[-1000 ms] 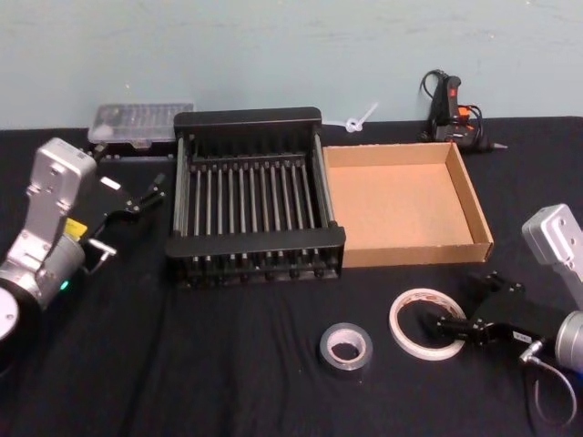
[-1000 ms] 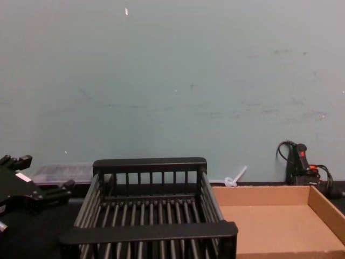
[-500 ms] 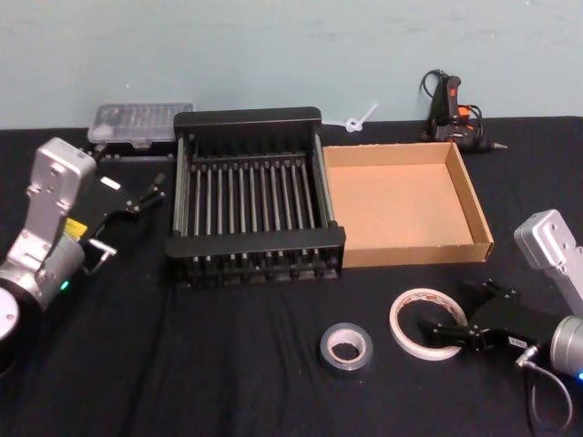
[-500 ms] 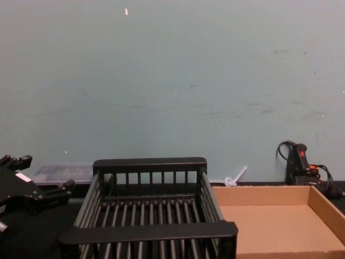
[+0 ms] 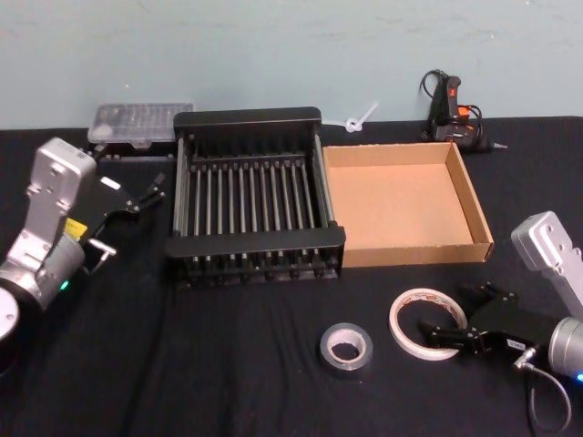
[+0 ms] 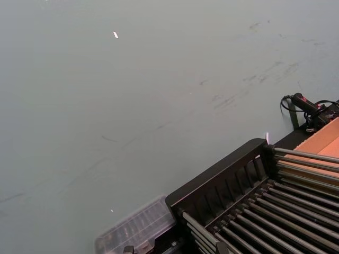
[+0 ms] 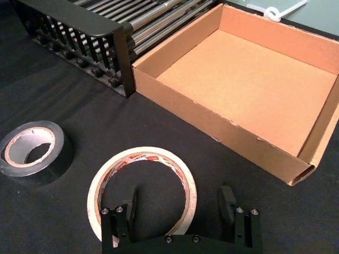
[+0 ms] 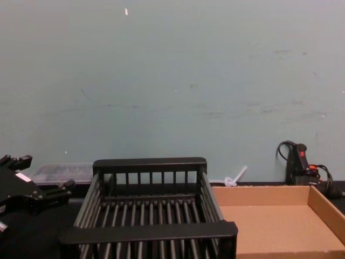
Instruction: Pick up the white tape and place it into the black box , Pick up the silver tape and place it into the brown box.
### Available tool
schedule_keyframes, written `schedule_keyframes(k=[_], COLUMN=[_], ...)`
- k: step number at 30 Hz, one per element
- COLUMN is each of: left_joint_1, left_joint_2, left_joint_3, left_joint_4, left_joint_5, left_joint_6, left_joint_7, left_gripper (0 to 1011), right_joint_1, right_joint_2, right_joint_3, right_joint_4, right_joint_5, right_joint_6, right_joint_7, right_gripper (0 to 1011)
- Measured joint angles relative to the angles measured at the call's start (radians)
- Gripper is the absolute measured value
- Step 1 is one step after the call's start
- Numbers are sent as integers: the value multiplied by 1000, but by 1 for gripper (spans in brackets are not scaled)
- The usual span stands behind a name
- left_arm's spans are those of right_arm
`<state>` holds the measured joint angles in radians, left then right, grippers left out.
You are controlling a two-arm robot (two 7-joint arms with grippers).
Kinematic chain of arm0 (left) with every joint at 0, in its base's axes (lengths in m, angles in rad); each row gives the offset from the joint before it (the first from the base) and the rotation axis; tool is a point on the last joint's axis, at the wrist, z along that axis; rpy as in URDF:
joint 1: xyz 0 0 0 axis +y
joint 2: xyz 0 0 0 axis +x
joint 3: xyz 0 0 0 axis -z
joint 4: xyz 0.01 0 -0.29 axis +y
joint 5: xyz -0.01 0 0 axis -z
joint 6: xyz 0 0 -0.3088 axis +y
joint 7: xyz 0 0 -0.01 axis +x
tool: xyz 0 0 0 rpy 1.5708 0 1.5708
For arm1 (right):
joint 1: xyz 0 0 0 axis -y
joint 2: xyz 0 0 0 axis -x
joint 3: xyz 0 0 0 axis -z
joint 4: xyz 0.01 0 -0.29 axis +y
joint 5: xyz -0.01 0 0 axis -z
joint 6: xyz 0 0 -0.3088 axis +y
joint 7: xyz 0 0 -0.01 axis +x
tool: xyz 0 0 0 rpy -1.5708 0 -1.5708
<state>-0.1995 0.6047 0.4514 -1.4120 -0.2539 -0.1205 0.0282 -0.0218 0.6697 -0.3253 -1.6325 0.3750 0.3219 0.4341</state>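
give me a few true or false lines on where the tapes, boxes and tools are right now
1. The white tape lies on the table. True.
2. The silver tape is in the brown box. False: it lies on the table, in front of the boxes.
3. The right tool is open at the white tape. True.
4. The black box holds a tape. False: it is empty.
5. The left tool grips the silver tape. False: it sits left of the black box, holding nothing.

Matt black cloth table cover (image 5: 228,364) across the lower frame, black plastic box (image 5: 250,196) with smooth barred bottom, brown box (image 5: 401,205) of rough matt cardboard, silver tape (image 5: 346,349) dully glossy, white tape (image 5: 426,323) opaque, papery core
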Motion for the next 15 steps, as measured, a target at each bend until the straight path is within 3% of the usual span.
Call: schedule_keyframes(k=[15], left_joint_1=[0], left_joint_2=[0], left_joint_3=[0], left_joint_4=[0], left_joint_5=[0], left_joint_6=[0], left_joint_7=[0], left_gripper=[1001], right_joint_1=[5], right_joint_2=[1], right_joint_3=[-6], right_joint_4=[5], right_joint_5=[-5], right_joint_6=[2], right_joint_7=[9], right_gripper=[1002])
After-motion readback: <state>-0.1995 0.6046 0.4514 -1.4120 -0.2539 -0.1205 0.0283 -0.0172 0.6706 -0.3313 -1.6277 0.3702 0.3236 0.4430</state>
